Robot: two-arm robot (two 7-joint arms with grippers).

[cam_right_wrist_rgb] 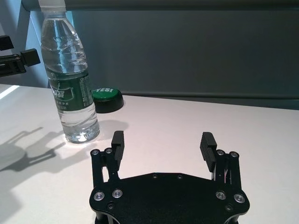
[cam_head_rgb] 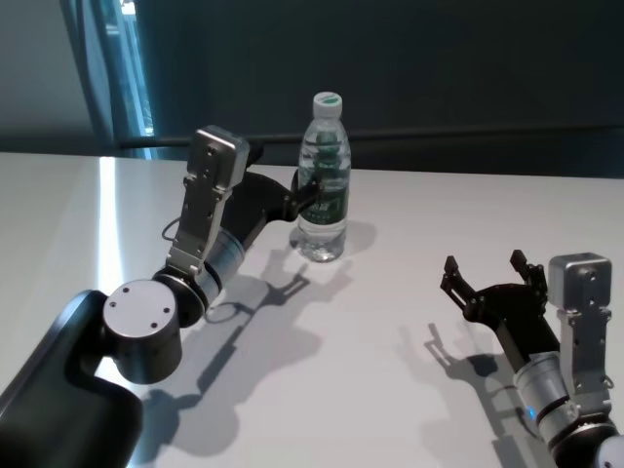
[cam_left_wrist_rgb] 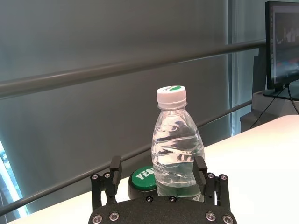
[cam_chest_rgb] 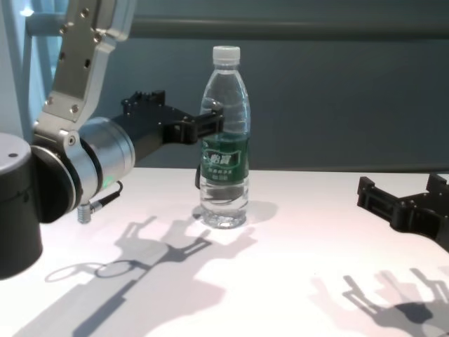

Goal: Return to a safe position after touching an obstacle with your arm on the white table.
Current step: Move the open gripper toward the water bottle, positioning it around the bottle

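The obstacle, a clear water bottle [cam_head_rgb: 324,175] with a white cap and dark green label, stands upright on the white table [cam_head_rgb: 419,224]. My left gripper [cam_head_rgb: 308,188] is held level at label height on the bottle's left side, open. In the left wrist view the bottle [cam_left_wrist_rgb: 176,144] shows just ahead, between the two fingertips [cam_left_wrist_rgb: 115,167]. I cannot tell whether a finger touches it. In the chest view the left gripper [cam_chest_rgb: 209,123] reaches the bottle [cam_chest_rgb: 225,140]. My right gripper [cam_head_rgb: 486,277] hovers open and empty over the table's near right.
A green push button [cam_right_wrist_rgb: 106,95] on a black base sits on the table just behind the bottle [cam_right_wrist_rgb: 69,84]. A dark wall and a rail run behind the table's far edge. Bare tabletop [cam_chest_rgb: 309,239] lies between the bottle and the right gripper [cam_chest_rgb: 400,205].
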